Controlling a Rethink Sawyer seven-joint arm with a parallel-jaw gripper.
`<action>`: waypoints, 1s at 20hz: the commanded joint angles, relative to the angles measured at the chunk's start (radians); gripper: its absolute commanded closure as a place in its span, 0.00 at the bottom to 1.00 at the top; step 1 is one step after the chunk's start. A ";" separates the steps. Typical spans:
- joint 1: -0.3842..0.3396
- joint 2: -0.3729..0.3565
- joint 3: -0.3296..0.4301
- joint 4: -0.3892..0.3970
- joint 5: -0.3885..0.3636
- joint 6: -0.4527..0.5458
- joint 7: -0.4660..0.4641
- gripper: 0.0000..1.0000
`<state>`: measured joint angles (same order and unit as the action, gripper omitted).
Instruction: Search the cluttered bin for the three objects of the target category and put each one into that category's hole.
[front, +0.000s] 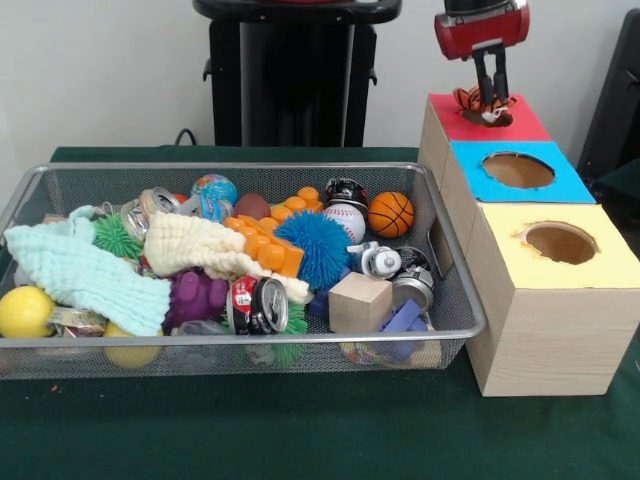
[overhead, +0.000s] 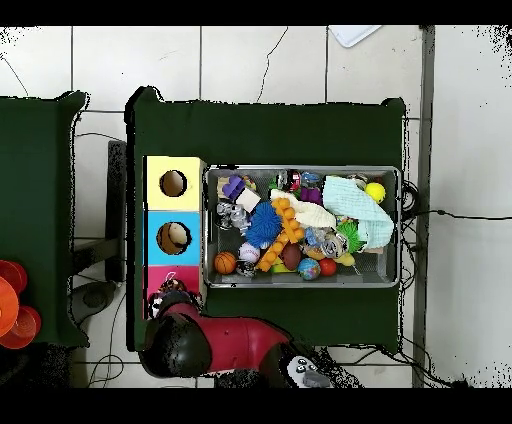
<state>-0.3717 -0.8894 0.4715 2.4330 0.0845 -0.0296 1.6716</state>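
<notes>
My gripper (front: 489, 92) hangs over the red-topped wooden box (front: 520, 125) at the far right. Its fingers point down and are shut on the orange plush with black tiger stripes (front: 478, 102), which sits right at the hole in the red top and hides part of it. In the overhead view the arm (overhead: 215, 345) covers most of the red top (overhead: 157, 277). The silver wire-mesh bin (front: 300, 340) stands left of the boxes and is full of clutter. I cannot make out a tan-brown plush among it.
A blue-topped hole (front: 517, 170) and a yellow-topped hole (front: 560, 243) lie in a row nearer the camera. The bin holds a mint cloth (front: 80, 275), a blue spiky ball (front: 322, 247), a basketball (front: 390, 213), a baseball (front: 345, 220), a wooden cube (front: 359, 302) and cans.
</notes>
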 joint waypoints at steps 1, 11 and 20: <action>0.021 0.142 -0.055 -0.150 -0.019 -0.093 0.153 1.00; 0.058 0.180 -0.119 -0.170 -0.015 -0.041 0.118 1.00; 0.101 0.263 -0.206 -0.224 -0.033 -0.062 0.092 1.00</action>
<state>-0.2851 -0.7333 0.3550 2.3396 0.0837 -0.0890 1.6716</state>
